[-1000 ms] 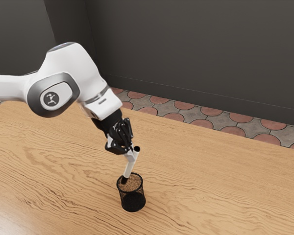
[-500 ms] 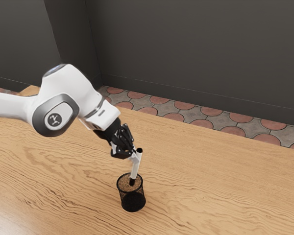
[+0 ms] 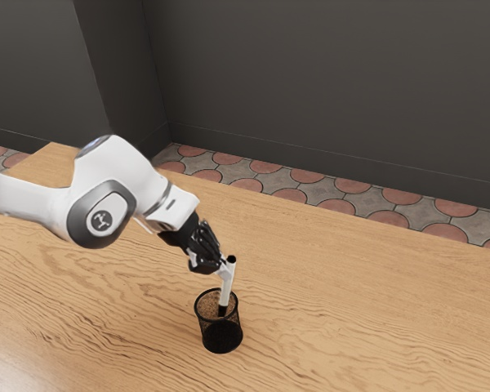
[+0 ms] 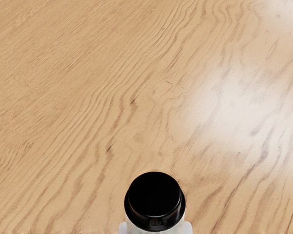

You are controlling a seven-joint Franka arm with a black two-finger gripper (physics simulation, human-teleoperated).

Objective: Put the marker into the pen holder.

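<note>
My hand [image 3: 226, 267] pinches the marker [image 3: 227, 288] near its top, a finger on each side, so the bottom can go in first. It leans just a little, its dark low end in the mouth of the pen holder [image 3: 221, 336]. I think I should lower it more, then let go.

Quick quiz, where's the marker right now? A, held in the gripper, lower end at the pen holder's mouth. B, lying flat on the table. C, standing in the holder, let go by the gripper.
A: the gripper grips the marker, its lower end at the mouth of the pen holder.
</note>
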